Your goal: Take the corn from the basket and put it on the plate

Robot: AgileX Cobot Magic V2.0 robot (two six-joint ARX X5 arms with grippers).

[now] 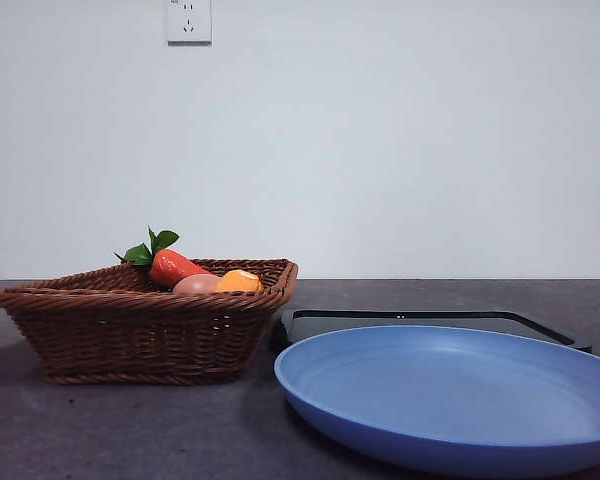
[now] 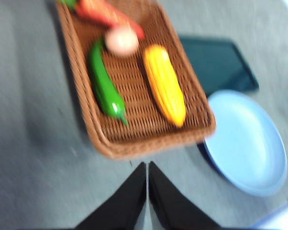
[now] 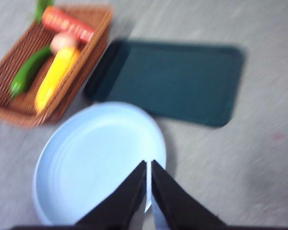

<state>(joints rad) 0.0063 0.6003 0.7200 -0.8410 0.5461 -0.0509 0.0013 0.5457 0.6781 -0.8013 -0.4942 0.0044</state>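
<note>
Grey bench (image 1: 130, 430) carries your basket (image 1: 130, 340), with the corn (image 2: 164, 85) lying inside it beside a green pepper (image 2: 105, 86), a carrot (image 1: 173, 266) and a small pinkish thing (image 2: 121, 41). Next to the basket you see the blue plate (image 1: 450, 400) and a black tray (image 3: 182, 81). Left hand (image 2: 147, 167) and right hand (image 3: 149, 167) hang above, both closed on nothing.

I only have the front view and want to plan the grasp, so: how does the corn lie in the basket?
Observer: The corn lies flat along the basket side nearest the plate.
Operator: Anything beside it?
Observer: A green pepper lies alongside, apart from it, with a pinkish round thing at the far end.
Operator: Where are the tools?
Observer: Left tool is shut, short of the basket; right tool is shut above the plate.
</note>
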